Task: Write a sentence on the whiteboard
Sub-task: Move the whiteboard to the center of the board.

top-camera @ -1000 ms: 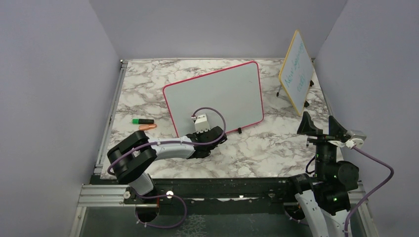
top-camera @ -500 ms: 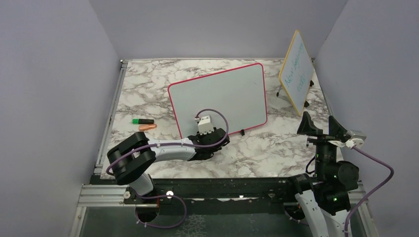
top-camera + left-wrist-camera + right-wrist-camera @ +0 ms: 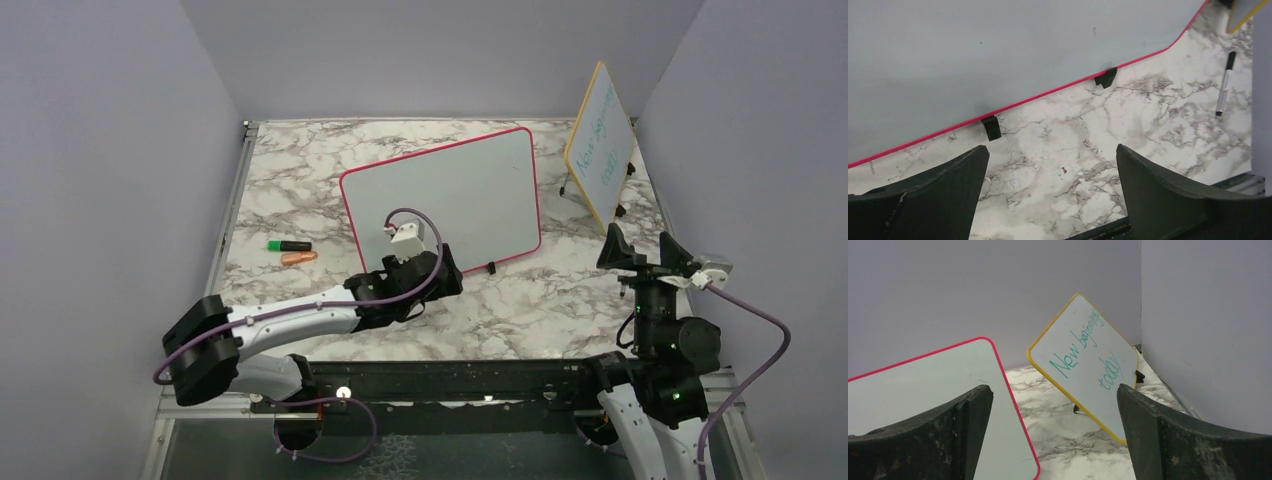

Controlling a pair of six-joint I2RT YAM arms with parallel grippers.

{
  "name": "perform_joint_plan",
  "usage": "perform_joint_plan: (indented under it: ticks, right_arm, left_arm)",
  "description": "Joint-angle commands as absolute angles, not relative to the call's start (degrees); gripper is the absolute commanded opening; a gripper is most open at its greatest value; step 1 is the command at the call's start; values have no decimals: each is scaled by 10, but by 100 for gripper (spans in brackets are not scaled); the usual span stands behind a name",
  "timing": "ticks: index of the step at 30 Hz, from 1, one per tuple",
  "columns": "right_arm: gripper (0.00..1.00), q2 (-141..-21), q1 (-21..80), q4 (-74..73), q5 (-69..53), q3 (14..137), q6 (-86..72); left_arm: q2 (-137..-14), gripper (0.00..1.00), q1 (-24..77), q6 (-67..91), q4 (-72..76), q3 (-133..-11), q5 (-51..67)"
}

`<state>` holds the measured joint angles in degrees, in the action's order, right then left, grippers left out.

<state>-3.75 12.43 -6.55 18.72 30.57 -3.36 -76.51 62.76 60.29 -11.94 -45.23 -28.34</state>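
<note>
The whiteboard [image 3: 445, 195] stands tilted on small black feet in the middle of the marble table, pink-red frame around a blank white face; no sentence shows on it. My left gripper [image 3: 435, 275] sits low just in front of its bottom edge, open and empty. In the left wrist view the board [image 3: 998, 50] fills the top, and bare marble lies around the gripper [image 3: 1052, 150]. My right gripper [image 3: 642, 250] is raised at the right, open and empty. In the right wrist view the gripper [image 3: 1054, 387] faces the yellow-framed board.
A yellow-framed board [image 3: 600, 145] with teal writing leans at the back right, also seen in the right wrist view [image 3: 1088, 365]. A green marker [image 3: 289, 245] and an orange one [image 3: 299, 257] lie left of the whiteboard. A black marker [image 3: 1224, 82] lies on the marble to the right.
The whiteboard shifted slightly right while my left gripper was at its bottom edge. That gripper has since opened wide and its arm has risen. The right arm barely moved.
</note>
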Motion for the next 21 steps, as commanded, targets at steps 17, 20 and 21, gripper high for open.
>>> perform_joint_plan:
  ticks: [17, 20, 21]
  right_arm:
    - [100, -162, 128, -138, 228, 362, -46]
    - [100, -191, 128, -161, 247, 370, -56]
    - [100, -207, 128, -176, 253, 379, -62]
  left_arm:
    - [-564, 99, 595, 172, -238, -621, -362]
    - [-547, 99, 585, 126, -237, -640, -387]
    - [-540, 99, 581, 112, -237, -643, -399]
